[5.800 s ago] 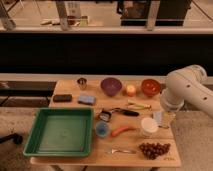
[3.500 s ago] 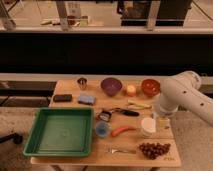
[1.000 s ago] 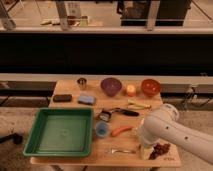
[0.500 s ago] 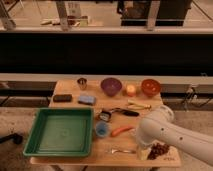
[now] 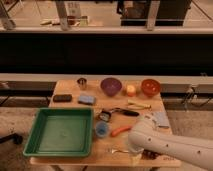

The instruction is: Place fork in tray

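Observation:
The fork (image 5: pixel 116 150) is a thin silvery piece lying flat near the table's front edge, right of the tray. The green tray (image 5: pixel 60 112) sits on the table's front left with nothing in it. My white arm (image 5: pixel 165 146) comes in from the lower right, and its end hangs over the front edge just right of the fork. The gripper (image 5: pixel 136 158) points down at that end, close beside the fork's right tip and mostly hidden by the arm.
An orange carrot (image 5: pixel 120 131), a blue cup (image 5: pixel 102 129) and a black-handled utensil (image 5: pixel 125 112) lie between tray and arm. Behind are a purple bowl (image 5: pixel 111 85), orange bowl (image 5: pixel 150 86), metal cup (image 5: pixel 82 82), blue sponge (image 5: pixel 86 99) and yellowish-green utensil (image 5: pixel 139 105).
The arm has swung from the table's right side down and left to the front edge. It now covers the white cup and the dark grapes. The fork has not moved.

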